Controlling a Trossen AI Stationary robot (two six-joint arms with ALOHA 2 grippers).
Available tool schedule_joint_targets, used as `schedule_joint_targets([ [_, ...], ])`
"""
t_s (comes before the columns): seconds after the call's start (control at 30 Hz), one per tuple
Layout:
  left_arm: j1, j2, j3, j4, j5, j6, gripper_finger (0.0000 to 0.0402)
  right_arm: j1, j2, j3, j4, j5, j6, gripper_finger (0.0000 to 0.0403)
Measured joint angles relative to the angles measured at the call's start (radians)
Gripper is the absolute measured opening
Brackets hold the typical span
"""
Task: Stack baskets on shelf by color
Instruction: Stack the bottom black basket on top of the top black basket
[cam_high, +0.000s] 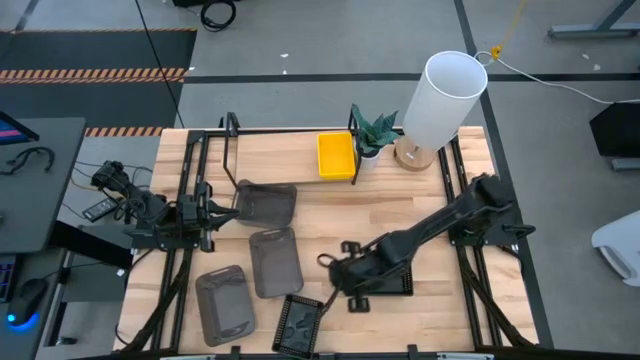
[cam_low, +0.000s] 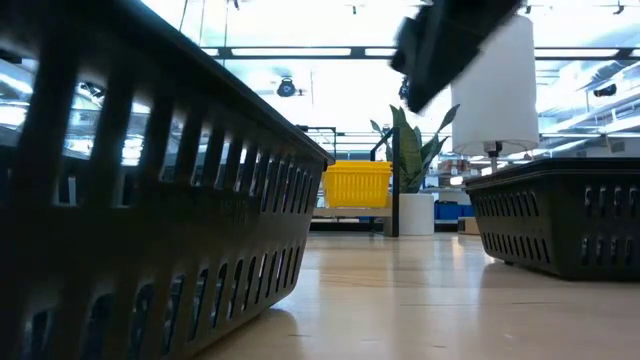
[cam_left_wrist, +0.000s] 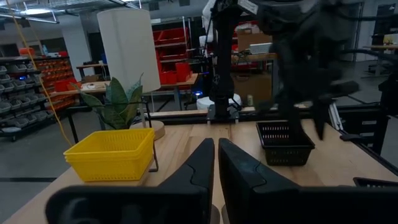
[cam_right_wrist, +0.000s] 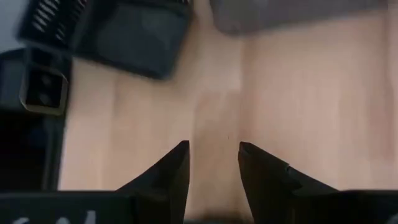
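Currently the shelf (cam_high: 290, 140) is sitting along the table's far edge, carrying the yellow basket (cam_high: 336, 155) beside the plant (cam_high: 374, 133). Three grey baskets (cam_high: 267, 203) are lying spread over the table's left half, with one black basket (cam_high: 299, 325) at the near edge and another (cam_high: 395, 280) beneath the right arm. The right gripper (cam_high: 345, 283) is hovering over bare wood, fingers parted, holding nothing. The left gripper (cam_left_wrist: 215, 163) is waiting at the left side, fingers nearly closed, empty. Likely risk: descending between baskets, a finger clipping a rim and skidding the light tray.
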Motion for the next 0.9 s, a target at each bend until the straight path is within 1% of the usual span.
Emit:
schedule_joint_targets([
  [0.2, 0.000, 0.000, 0.000, 0.000, 0.000, 0.000, 0.0038, 0.000, 0.139, 0.193, 0.018, 0.001, -0.044, 0.0148],
  [0.33, 0.000, 0.000, 0.000, 0.000, 0.000, 0.000, 0.0036, 0.000, 0.222, 0.270, 0.046, 0.005, -0.043, 0.0160],
  [0.47, 0.000, 0.000, 0.000, 0.000, 0.000, 0.000, 0.0030, 0.000, 0.287, 0.294, 0.076, 0.006, -0.013, 0.0179],
  [0.57, 0.000, 0.000, 0.000, 0.000, 0.000, 0.000, 0.0028, -0.004, 0.314, 0.294, 0.078, 0.006, 0.003, 0.0193],
  [0.77, 0.000, 0.000, 0.000, 0.000, 0.000, 0.000, 0.0037, -0.003, 0.317, 0.295, 0.117, 0.016, 0.011, 0.0218],
  [0.9, 0.000, 0.000, 0.000, 0.000, 0.000, 0.000, 0.0039, 0.006, 0.323, 0.295, 0.144, 0.041, 0.008, 0.0224],
])
